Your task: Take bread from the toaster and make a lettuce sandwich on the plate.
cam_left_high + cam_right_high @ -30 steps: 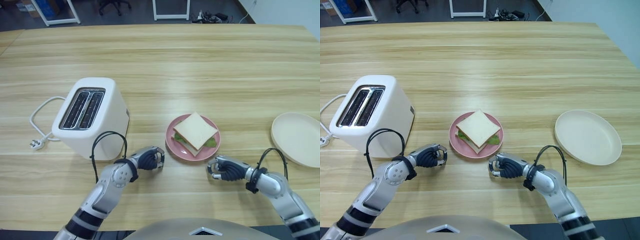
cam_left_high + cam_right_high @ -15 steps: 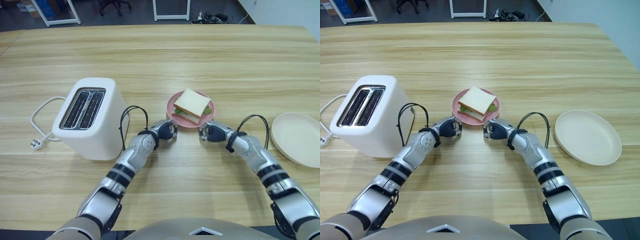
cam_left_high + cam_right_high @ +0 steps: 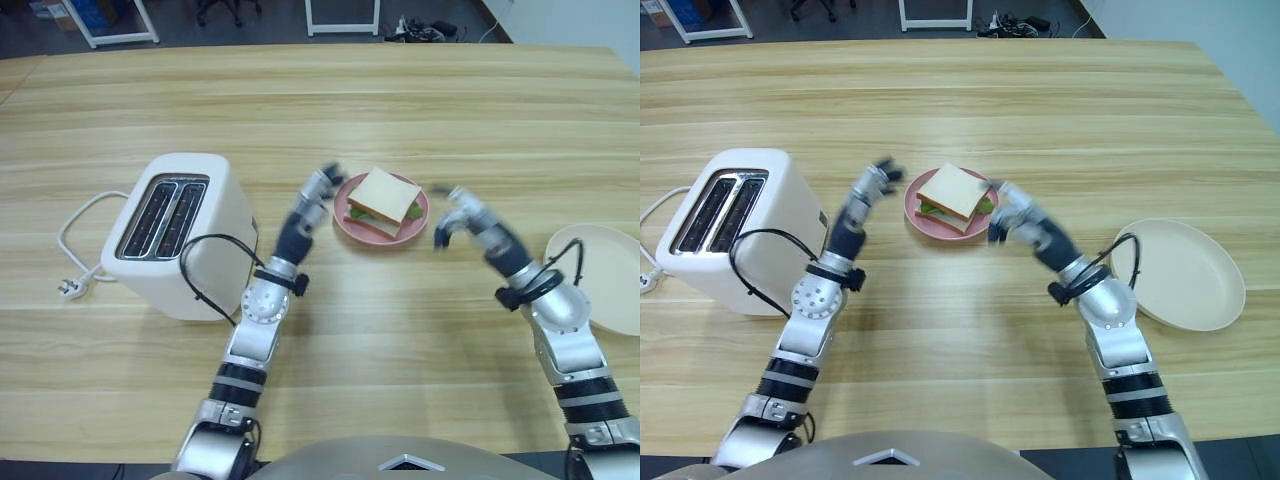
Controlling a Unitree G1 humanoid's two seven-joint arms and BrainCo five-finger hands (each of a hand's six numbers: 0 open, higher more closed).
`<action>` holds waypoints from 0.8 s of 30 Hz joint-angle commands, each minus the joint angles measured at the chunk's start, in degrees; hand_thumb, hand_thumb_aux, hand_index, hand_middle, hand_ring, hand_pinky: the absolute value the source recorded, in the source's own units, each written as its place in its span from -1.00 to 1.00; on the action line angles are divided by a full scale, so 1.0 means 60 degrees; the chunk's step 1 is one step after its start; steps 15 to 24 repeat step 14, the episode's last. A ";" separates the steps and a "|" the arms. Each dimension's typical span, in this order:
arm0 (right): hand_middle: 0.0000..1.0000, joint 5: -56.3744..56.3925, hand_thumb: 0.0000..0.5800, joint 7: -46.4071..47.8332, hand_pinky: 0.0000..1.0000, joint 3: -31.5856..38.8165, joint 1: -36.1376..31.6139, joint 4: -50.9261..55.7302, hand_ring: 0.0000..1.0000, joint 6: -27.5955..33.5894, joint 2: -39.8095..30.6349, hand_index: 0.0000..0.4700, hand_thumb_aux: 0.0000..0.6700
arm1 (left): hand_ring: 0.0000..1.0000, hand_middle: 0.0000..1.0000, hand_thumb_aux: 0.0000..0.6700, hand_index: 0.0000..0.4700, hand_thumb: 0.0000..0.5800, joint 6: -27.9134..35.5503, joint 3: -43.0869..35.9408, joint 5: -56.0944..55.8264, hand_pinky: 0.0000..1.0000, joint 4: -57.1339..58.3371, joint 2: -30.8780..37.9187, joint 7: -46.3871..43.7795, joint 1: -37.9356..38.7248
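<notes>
Pink plate [image 3: 340, 222] | sandwich [image 3: 384, 198] between left hand [image 3: 316, 192], right hand [image 3: 456, 211] | fingers [image 3: 323, 179] clear

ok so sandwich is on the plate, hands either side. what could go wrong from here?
1. The left hand and right hand flank the pink plate from well above; a downward swing might shove it.
2. The top slice sits skewed over the lettuce; a knock could slide it off.
3. The left arm's cable loop hangs by the toaster and may snag.

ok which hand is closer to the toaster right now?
Left. The left hand is between the toaster and the pink plate, by the plate's left edge. The right hand is beyond the pink plate's right side, toward the cream plate.
</notes>
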 commanded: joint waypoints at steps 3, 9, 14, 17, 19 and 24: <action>-1.00 -0.3335 -1.00 -0.4167 -1.00 0.0271 -0.0508 0.3176 -1.00 0.0583 0.2200 -1.00 -1.00 | -1.00 -1.00 -1.00 -1.00 -1.00 -0.0063 0.1576 -0.0689 -1.00 0.3352 -0.0579 0.1053 -0.0997; -1.00 -0.4288 -1.00 -0.5144 -1.00 0.0345 -0.1135 0.5420 -1.00 -0.0447 0.2524 -1.00 -1.00 | -1.00 -1.00 -1.00 -1.00 -1.00 -0.1233 0.1486 0.0270 -1.00 0.4890 -0.0509 0.1234 -0.1266; -1.00 -0.4155 -1.00 -0.5017 -1.00 0.0205 -0.1656 0.5598 -1.00 -0.0604 0.2576 -1.00 -1.00 | -1.00 -1.00 -1.00 -1.00 -1.00 -0.1906 0.1500 0.0779 -1.00 0.5339 -0.0397 0.1388 -0.1483; -1.00 -0.4155 -1.00 -0.5017 -1.00 0.0205 -0.1656 0.5598 -1.00 -0.0604 0.2576 -1.00 -1.00 | -1.00 -1.00 -1.00 -1.00 -1.00 -0.1906 0.1500 0.0779 -1.00 0.5339 -0.0397 0.1388 -0.1483; -1.00 -0.4155 -1.00 -0.5017 -1.00 0.0205 -0.1656 0.5598 -1.00 -0.0604 0.2576 -1.00 -1.00 | -1.00 -1.00 -1.00 -1.00 -1.00 -0.1906 0.1500 0.0779 -1.00 0.5339 -0.0397 0.1388 -0.1483; -1.00 -0.4155 -1.00 -0.5017 -1.00 0.0205 -0.1656 0.5598 -1.00 -0.0604 0.2576 -1.00 -1.00 | -1.00 -1.00 -1.00 -1.00 -1.00 -0.1906 0.1500 0.0779 -1.00 0.5339 -0.0397 0.1388 -0.1483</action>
